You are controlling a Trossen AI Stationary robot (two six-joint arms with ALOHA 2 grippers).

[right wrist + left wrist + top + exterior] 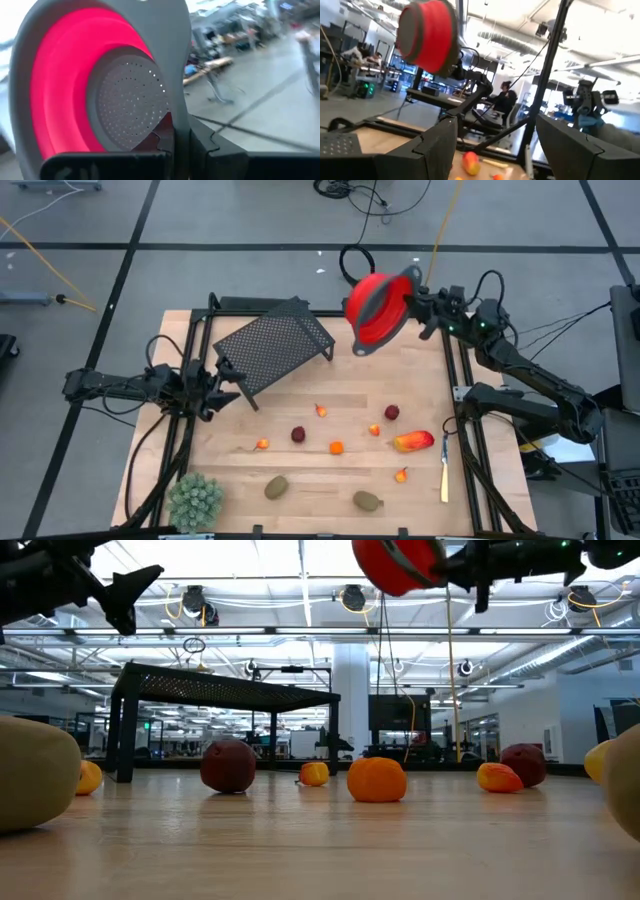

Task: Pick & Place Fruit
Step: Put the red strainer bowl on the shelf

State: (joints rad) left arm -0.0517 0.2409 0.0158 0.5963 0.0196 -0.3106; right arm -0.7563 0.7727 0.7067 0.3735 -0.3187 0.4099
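A black mesh rack (275, 340) stands tilted in the upper left of the wooden table (300, 490). A pale green spiky plant (195, 500) sits at lower left, a yellow-handled knife (445, 470) (lying lengthwise) at lower right. A red-and-grey colander (380, 310) hangs at top centre.

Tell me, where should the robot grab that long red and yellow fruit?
Probably across the middle of the long fruit, coming straight down from above. It lies flat on the table, pointing sideways, so its narrow width suits the fingers. Nothing touches it; the knife lies apart.
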